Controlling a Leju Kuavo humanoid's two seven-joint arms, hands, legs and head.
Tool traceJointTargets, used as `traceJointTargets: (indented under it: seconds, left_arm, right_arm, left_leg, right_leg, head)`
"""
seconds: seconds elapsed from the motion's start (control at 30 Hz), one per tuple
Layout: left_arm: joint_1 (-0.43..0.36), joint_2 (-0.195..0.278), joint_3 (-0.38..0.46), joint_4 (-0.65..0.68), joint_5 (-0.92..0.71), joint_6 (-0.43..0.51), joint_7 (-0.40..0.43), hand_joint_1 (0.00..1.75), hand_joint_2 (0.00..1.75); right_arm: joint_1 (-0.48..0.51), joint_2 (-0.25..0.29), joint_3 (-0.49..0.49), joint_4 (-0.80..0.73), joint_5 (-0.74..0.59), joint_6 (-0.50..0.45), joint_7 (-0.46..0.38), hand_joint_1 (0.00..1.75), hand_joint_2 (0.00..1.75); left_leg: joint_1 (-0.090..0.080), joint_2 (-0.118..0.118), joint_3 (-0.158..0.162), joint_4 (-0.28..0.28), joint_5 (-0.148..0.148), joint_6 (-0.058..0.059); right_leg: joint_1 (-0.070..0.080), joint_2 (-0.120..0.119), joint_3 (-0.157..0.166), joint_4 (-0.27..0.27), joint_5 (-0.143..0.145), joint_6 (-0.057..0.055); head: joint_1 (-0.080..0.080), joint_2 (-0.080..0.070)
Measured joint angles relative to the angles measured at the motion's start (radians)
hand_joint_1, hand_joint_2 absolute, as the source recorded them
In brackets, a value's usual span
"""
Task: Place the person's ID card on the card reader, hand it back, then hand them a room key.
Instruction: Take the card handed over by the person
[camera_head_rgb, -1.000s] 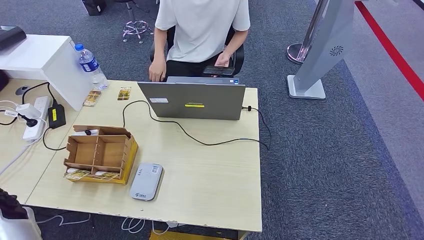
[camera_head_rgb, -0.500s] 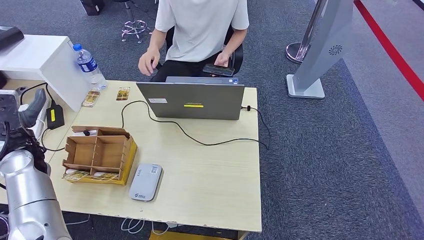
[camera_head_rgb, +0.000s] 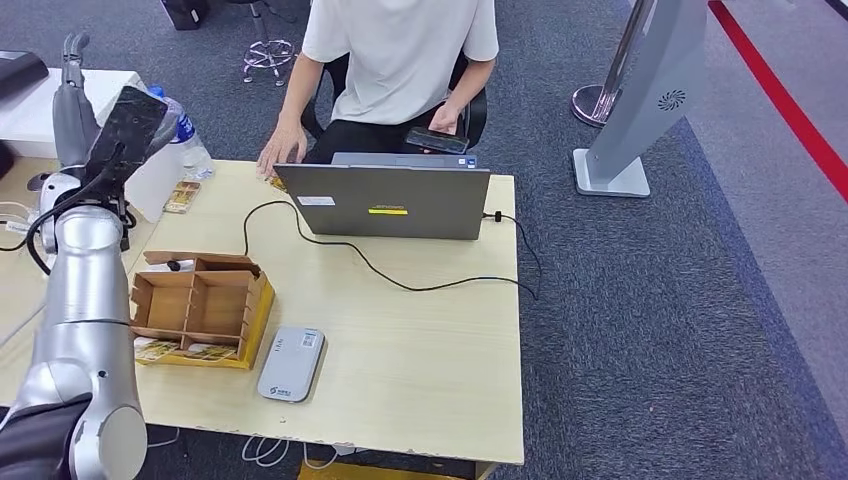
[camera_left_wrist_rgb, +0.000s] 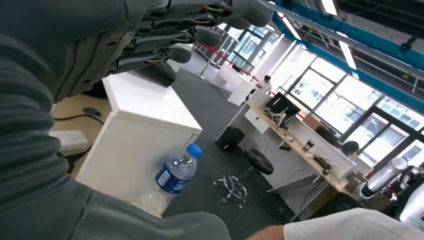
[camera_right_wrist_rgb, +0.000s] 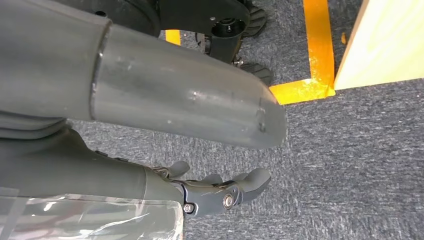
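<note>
The grey-white card reader (camera_head_rgb: 292, 362) lies flat near the table's front edge. Beside it stands a cardboard divider box (camera_head_rgb: 200, 303) with cards (camera_head_rgb: 185, 350) in its front slot. The seated person's hand (camera_head_rgb: 272, 160) rests at the table's far edge on a small yellowish card (camera_head_rgb: 272, 182), left of the laptop. Another such card (camera_head_rgb: 183, 196) lies by the water bottle (camera_head_rgb: 185, 135). My left hand (camera_head_rgb: 108, 120) is raised high over the table's far left, its fingers (camera_left_wrist_rgb: 165, 30) spread and holding nothing. My right hand (camera_right_wrist_rgb: 220, 192) hangs over the carpet, loosely open and empty.
A grey laptop (camera_head_rgb: 385, 200) stands open at the far side, its black cable (camera_head_rgb: 400, 282) snaking across the table (camera_head_rgb: 420, 370). A white cabinet (camera_left_wrist_rgb: 145, 105) and the bottle (camera_left_wrist_rgb: 175, 172) stand beneath my raised left hand. A grey floor stand (camera_head_rgb: 650, 90) is at the right.
My left arm has swung up from the lower left to high beside the bottle. The person's hand has come down onto the card at the table's far edge.
</note>
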Motion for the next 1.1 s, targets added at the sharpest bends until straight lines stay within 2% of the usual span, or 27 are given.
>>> traceJointTargets:
  seconds: [0.6,0.63,0.7,0.73,0.77,0.83,1.1]
  left_arm:
    - [-0.309,0.078,-0.367,0.261,-0.390,0.046,0.179,0.00,1.75]
    - [-0.326,0.082,-0.386,0.276,-0.411,0.048,0.188,0.07,1.75]
    - [-0.360,0.090,-0.425,0.306,-0.452,0.055,0.207,0.60,1.75]
    - [-0.376,0.095,-0.444,0.320,-0.473,0.058,0.217,1.04,1.75]
    - [-0.392,0.099,-0.463,0.336,-0.494,0.061,0.227,1.40,1.75]
    - [-0.422,0.107,-0.498,0.369,-0.536,0.067,0.247,1.75,1.75]
    - [-0.497,0.128,-0.586,0.473,-0.645,0.094,0.290,1.75,1.75]
  right_arm:
    - [-0.001,0.001,0.006,0.004,0.069,0.011,0.040,0.00,0.00]
    - [-0.001,0.001,0.006,0.004,0.073,0.013,0.042,0.00,0.00]
    - [-0.001,0.002,0.006,0.004,0.081,0.016,0.047,0.00,0.00]
    - [-0.001,0.002,0.007,0.004,0.085,0.017,0.050,0.00,0.00]
    - [-0.001,0.002,0.007,0.004,0.089,0.018,0.053,0.00,0.00]
    - [-0.001,0.003,0.008,0.005,0.097,0.019,0.059,0.00,0.00]
    - [-0.002,0.006,0.008,0.006,0.128,0.026,0.080,0.00,0.00]
  left_leg:
    - [0.000,0.000,0.000,0.000,0.000,0.000]
    - [0.000,0.000,0.000,0.000,0.000,0.000]
    - [0.000,0.000,0.000,0.000,0.000,0.000]
    - [0.000,0.000,0.000,0.000,0.000,0.000]
    - [0.000,0.000,0.000,0.000,0.000,0.000]
    - [0.000,-0.001,0.000,0.000,0.000,0.000]
    - [0.000,-0.001,-0.001,0.000,0.001,0.000]
  right_leg:
    - [0.000,0.000,0.000,0.000,0.000,0.000]
    - [0.000,0.000,0.000,0.001,0.000,0.000]
    - [0.000,0.000,0.000,0.001,0.000,0.000]
    - [0.000,0.000,0.000,0.001,0.000,0.000]
    - [0.000,0.000,0.000,0.001,0.000,0.000]
    - [0.000,-0.001,0.000,0.001,0.000,0.000]
    - [0.000,-0.001,0.000,0.001,0.000,0.000]
  head:
    - [0.000,0.000]
    - [0.000,0.000]
    - [0.000,0.000]
    - [0.000,0.000]
    - [-0.001,0.000]
    - [0.000,0.000]
    - [0.000,0.000]
